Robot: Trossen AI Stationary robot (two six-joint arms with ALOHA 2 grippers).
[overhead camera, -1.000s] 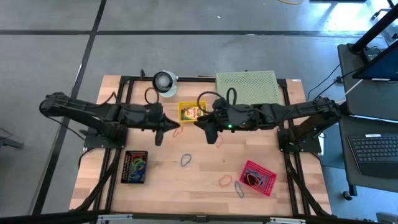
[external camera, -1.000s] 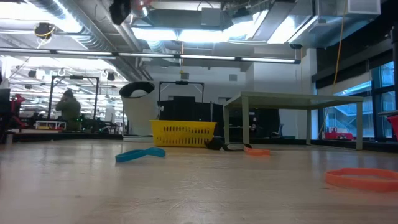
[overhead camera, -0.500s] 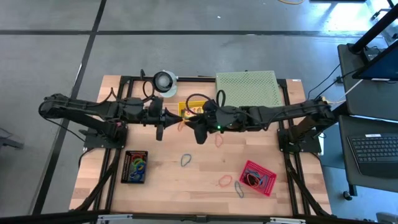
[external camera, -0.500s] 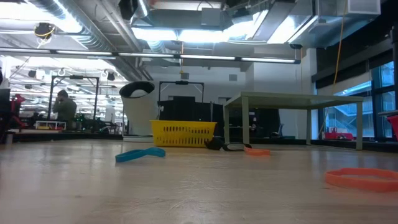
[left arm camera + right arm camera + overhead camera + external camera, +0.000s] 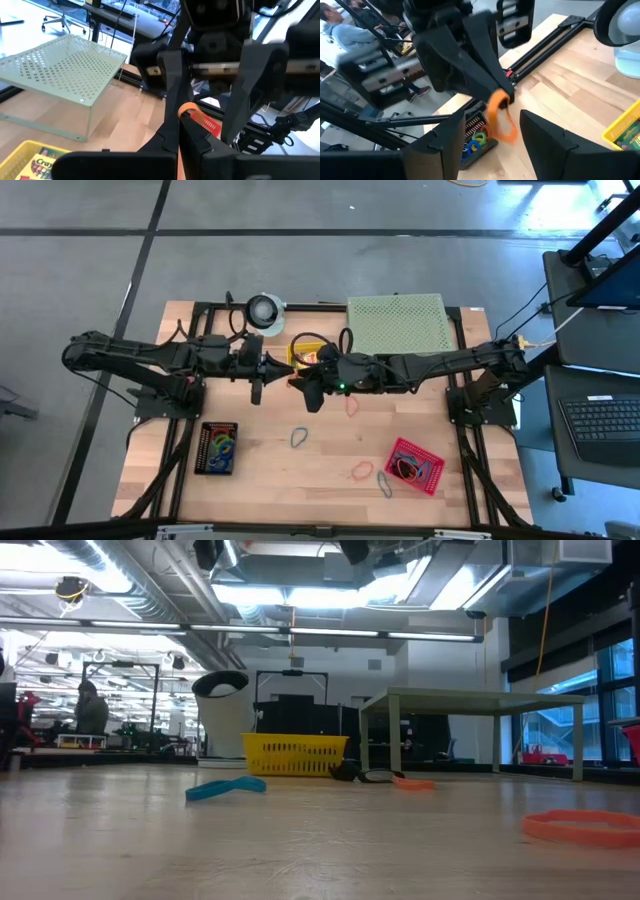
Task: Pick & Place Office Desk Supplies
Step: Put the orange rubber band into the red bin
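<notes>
An orange rubber band (image 5: 504,120) hangs in the air over the table's middle, with my left gripper (image 5: 284,373) shut on it. My right gripper (image 5: 492,120) is open and faces the left one. Its two fingers (image 5: 172,85) stand on either side of the band and of the left fingertips, without touching them. A yellow basket (image 5: 296,350) behind the grippers holds a crayon box. Loose on the table lie a blue band (image 5: 298,438), an orange band (image 5: 361,471) and another orange band (image 5: 352,406). My left gripper pinches the orange band's upper end (image 5: 498,101) between its two fingertips. The fingers are about level and point toward the table's right. The loop hangs slack below the fingertips, clear of the table.
At the far right stands a pale green perforated stand (image 5: 398,322). A white-and-grey desk lamp sits at the far edge. A black box with coloured bands (image 5: 217,447) lies near left, and a red basket with bands (image 5: 414,465) near right. Loose bands lie between these two.
My right gripper has moved toward the table's left and somewhat down, up to my left gripper, so that its fingers now stand around the hanging orange band. My left gripper has tipped up a little with the band.
</notes>
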